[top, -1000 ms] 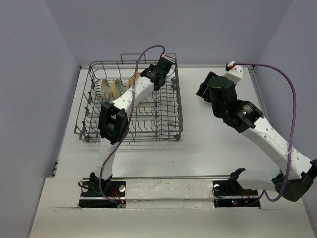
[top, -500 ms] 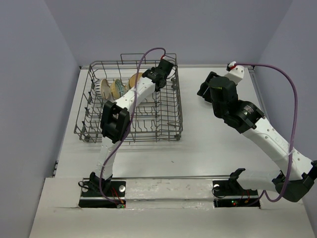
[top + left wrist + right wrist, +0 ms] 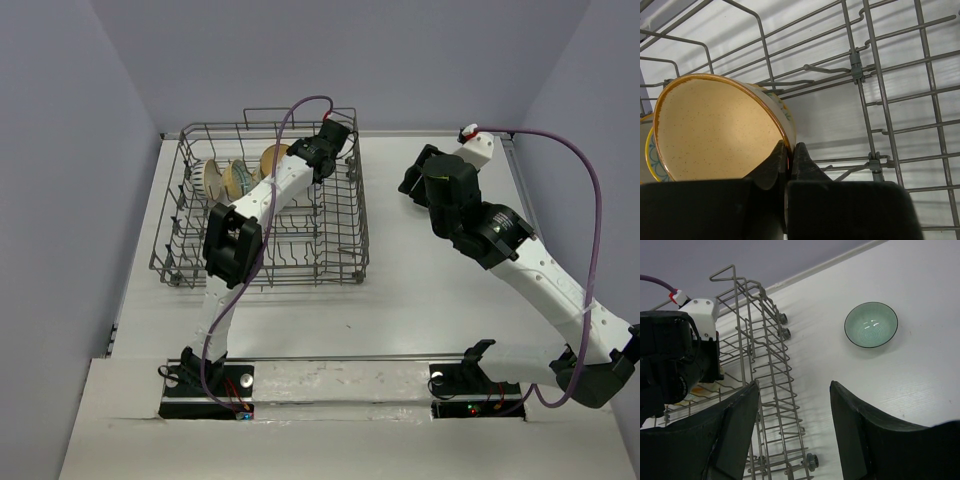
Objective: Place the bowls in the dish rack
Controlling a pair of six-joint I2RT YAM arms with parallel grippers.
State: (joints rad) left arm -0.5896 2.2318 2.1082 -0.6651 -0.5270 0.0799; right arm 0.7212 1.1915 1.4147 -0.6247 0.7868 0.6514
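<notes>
White table first, and on its far left sits the big grey dish rack, with bowls standing on edge along its back row. The left hand is down inside that rack, fingers pinched together on the brown rim of a speckled tan bowl, which is tilted just in front of a blue-patterned neighbour. That's a thin grip: any lift or twist and the bowl could swivel on its rim, slip, and clatter into the others or the tines. The right hand hangs beside the rack, fingers apart, holding nothing. The teal bowl sits mouth-up on the table, well apart from the rack, not yet loaded.
</notes>
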